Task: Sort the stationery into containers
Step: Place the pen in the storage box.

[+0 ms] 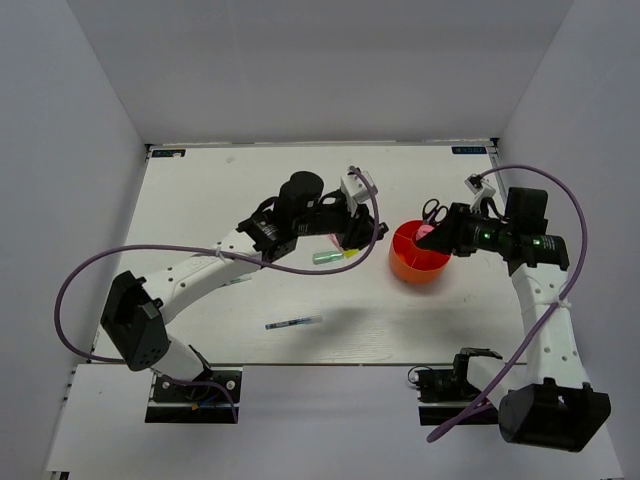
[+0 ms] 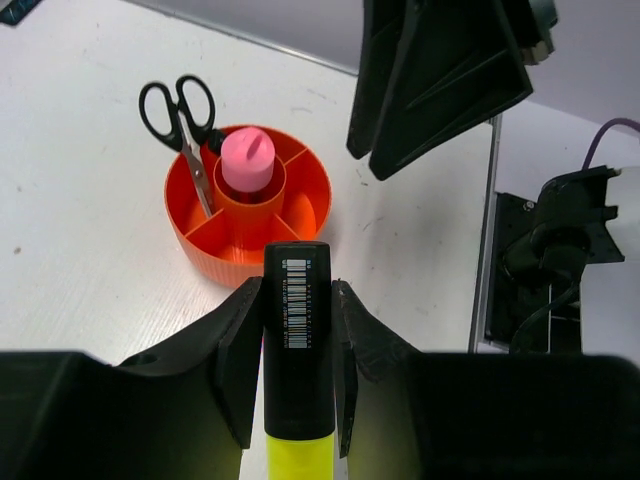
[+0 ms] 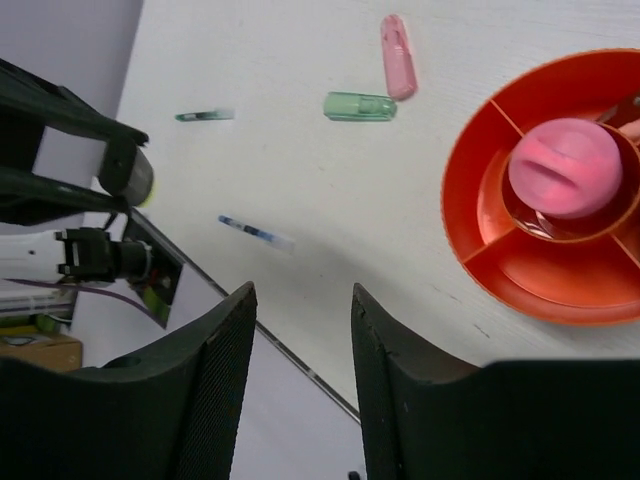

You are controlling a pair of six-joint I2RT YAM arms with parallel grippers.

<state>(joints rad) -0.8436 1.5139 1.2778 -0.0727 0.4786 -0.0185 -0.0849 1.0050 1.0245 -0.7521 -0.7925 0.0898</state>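
The marker is held clamped lengthwise in the left gripper, its axis pointed at the cup seen ahead, upper centre-left of frame

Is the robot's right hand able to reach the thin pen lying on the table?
Probably yes. The right hand is open and empty, and the thin pen lies on bare table with nothing in between.

A: What sort of place do we have here?
B: We'd call it a robotics lab: white counter boxed by blank walls, left arm and right arm bolted at its near edge, purple cables looping.
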